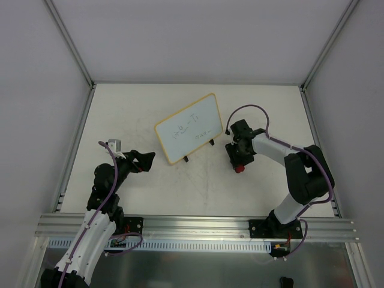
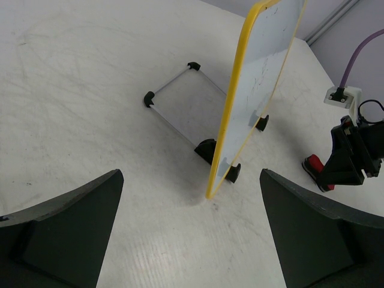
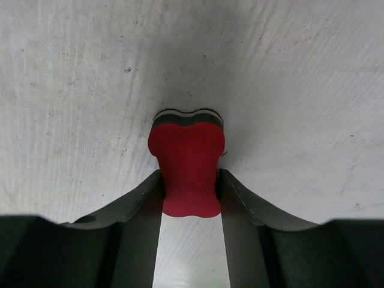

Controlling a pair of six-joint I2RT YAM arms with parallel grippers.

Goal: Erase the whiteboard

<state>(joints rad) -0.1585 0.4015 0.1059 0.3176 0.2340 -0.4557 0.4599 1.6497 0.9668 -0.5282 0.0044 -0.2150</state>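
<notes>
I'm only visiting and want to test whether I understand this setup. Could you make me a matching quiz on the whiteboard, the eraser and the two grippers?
Things:
1. whiteboard
2. eraser
3. left gripper
4. right gripper

States:
A. wide open, nothing between the fingers
B. propped up on black feet, dark scribbles on its face
C. red, lying on the table to the right of the board
D. pointing down, fingers against the eraser's two sides

Pairs: 1-B, 2-C, 3-A, 4-D
</notes>
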